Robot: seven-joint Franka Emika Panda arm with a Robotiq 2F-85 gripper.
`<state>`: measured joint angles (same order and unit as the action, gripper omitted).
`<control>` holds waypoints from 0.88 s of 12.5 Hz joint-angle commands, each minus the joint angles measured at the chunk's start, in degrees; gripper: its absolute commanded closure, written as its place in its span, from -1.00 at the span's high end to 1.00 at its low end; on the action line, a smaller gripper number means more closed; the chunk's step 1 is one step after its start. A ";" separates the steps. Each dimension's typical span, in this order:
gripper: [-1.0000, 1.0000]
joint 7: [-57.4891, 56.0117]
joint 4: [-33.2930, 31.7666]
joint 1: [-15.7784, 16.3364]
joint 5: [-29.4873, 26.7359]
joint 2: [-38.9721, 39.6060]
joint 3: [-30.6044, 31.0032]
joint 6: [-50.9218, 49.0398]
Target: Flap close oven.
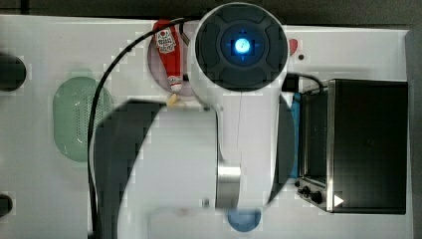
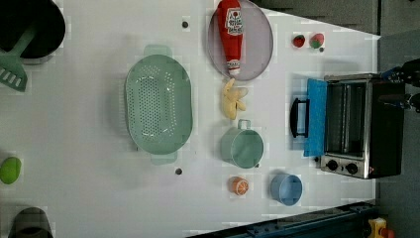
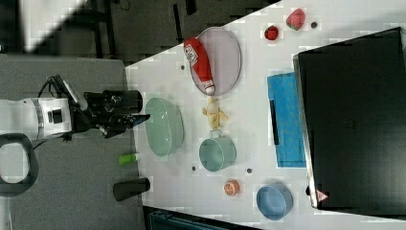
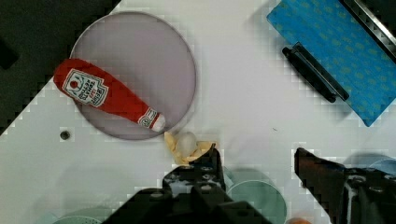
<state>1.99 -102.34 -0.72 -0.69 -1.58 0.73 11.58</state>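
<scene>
So the oven (image 2: 364, 126) sits at the left view's right edge of the table with its blue door (image 2: 315, 117) dropped fully open, rack space looks empty. The gripper (image 4: 257, 170) hangs above the table with its fingers spread apart, holding nothing. Ketchup bottle (image 2: 233, 34) lies on the grey plate (image 2: 257, 42); the green colander (image 2: 158, 109), green pot (image 2: 242, 148) and blue bowl (image 2: 286, 189) all look empty.

In the top view the arm (image 1: 199, 149) hides most of the table (image 1: 40, 189), the banana (image 1: 172, 99) and the blue cup (image 1: 244, 221); beyond the fingers (image 4: 205, 172) the oven (image 4: 369, 14) is in full view
</scene>
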 commanded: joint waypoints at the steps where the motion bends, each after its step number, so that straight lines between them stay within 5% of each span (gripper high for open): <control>1: 0.58 2.68 -11.04 -0.98 0.97 -20.05 -0.45 -9.21; 3: 0.99 2.68 -11.77 -0.97 0.98 -19.56 -0.35 -8.46; 11: 1.00 -3.18 -12.80 -0.82 1.00 -2.54 -0.18 6.13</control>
<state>1.21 -111.57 -1.48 0.51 -7.35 0.58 18.09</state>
